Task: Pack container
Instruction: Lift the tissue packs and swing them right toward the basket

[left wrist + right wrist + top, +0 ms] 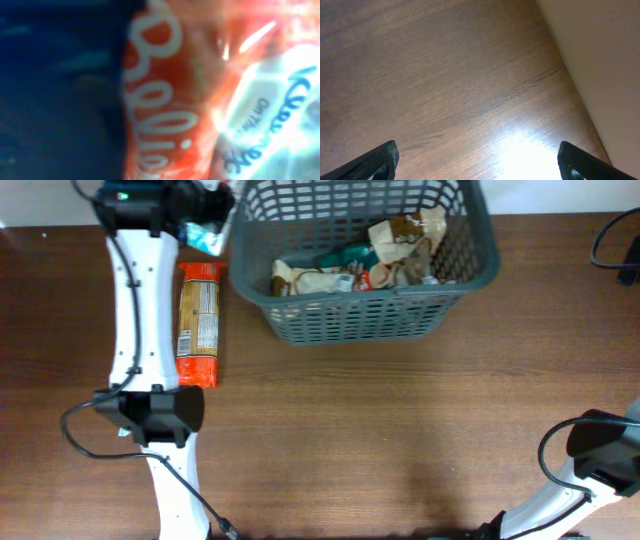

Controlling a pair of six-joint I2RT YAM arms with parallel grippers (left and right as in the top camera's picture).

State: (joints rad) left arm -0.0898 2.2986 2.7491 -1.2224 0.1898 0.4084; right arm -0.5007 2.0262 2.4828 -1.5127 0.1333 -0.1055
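Container (352, 320): dark grey plastic basket, rectangular with rounded corners, lattice-slotted walls, thick rim. It sits at the far side of the table (400, 440), centre to right; its far edge is cut off in the overhead view. It is much bigger than anything in it.

Handling, as a judgement: light and stiff, and likely to slide on the smooth wood if you nudge it. If you must shift it, take it by the thick rim, since the slotted walls offer no clean pinch.

Contents: a loose pile of packets (395, 250), tan, white and green, against the near wall. Plenty of room is left.

An orange packet (198, 320) lies flat on the table, just left of the container and beside the left arm.

Left gripper (205, 215): far left, next to the container's left rim, with a teal-and-white packet (207, 238) at its tip. Its wrist view is filled with blurred red and pale blue wrapper, and the jaws are clamped on a packet.

Right gripper (480, 162): near right, fingers spread wide over bare table, holding nothing.
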